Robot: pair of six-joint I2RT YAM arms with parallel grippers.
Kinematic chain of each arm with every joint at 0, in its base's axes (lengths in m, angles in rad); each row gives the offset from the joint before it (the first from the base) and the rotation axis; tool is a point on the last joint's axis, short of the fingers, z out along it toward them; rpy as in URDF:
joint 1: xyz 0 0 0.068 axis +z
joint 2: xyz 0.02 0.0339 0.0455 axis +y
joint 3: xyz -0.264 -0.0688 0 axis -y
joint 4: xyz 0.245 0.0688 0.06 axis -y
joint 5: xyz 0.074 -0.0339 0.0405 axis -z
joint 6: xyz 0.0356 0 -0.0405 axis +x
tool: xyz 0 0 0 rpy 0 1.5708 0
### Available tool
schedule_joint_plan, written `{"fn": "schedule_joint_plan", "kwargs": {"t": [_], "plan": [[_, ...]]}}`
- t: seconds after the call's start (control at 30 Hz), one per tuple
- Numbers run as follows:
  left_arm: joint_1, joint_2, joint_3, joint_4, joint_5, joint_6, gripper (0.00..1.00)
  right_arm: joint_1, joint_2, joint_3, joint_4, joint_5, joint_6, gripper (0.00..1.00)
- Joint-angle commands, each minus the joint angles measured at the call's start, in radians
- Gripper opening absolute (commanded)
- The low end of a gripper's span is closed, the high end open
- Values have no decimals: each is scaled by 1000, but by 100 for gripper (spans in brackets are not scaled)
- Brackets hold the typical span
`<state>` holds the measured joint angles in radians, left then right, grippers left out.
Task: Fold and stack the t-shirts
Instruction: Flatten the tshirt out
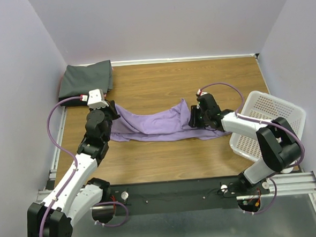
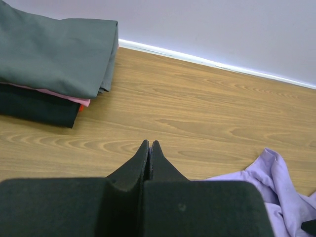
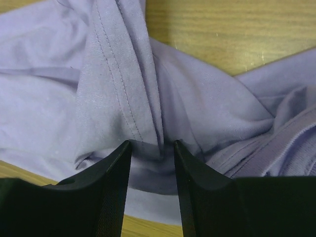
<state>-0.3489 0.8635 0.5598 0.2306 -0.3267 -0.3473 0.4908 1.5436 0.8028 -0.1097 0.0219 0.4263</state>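
Spreading the lavender t-shirt (image 1: 153, 124) flat looks like the step in hand. It lies bunched in a long rope across the middle of the counter (image 1: 209, 78), between the two arms. The right pincer (image 3: 151, 144) has a gathered ridge of the cloth between its parted fingers, at the shirt's right end. The left pincer (image 2: 149, 143) is pressed closed at the shirt's left end. No cloth shows between its tips, and the lavender lies just beside it.

In my judgement the left needs a proper hold on a hem or shoulder first. Then both should draw apart evenly and low, so the seams come straight before any fold. Taking one layer rather than a wad would help.

The counter is smooth wood-grain, so cloth should slide rather than catch. At the far left corner sits the stack: a dark grey t-shirt (image 2: 54, 49) on top, a pinkish t-shirt (image 2: 74, 98) edging out under it, and a black layer (image 2: 34, 106) below. A white mesh basket (image 1: 265, 122) sits at the right edge. Pale walls close three sides.
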Motion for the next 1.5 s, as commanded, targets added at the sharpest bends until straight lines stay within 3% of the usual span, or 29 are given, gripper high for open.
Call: {"fn": "schedule_joint_plan", "kwargs": {"t": [0.0,0.43,0.67,0.8,1.0,1.47], "plan": [[4,-4,-14,35,21,-10,0,11,-10,-27,-19,30,34,47],[4,-18,-12,32,20,-9,0,14,-28,10,-12,72,40,49],[4,-31,-14,26,17,-7,0,12,-19,4,-5,49,35,35],[4,-40,-15,23,9,-5,0,14,-25,10,-2,43,28,17],[4,-43,-15,16,-9,-2,0,12,-7,39,4,55,16,3],[4,-69,-9,-23,-87,8,0,-15,-108,185,1,161,-66,1]]}}
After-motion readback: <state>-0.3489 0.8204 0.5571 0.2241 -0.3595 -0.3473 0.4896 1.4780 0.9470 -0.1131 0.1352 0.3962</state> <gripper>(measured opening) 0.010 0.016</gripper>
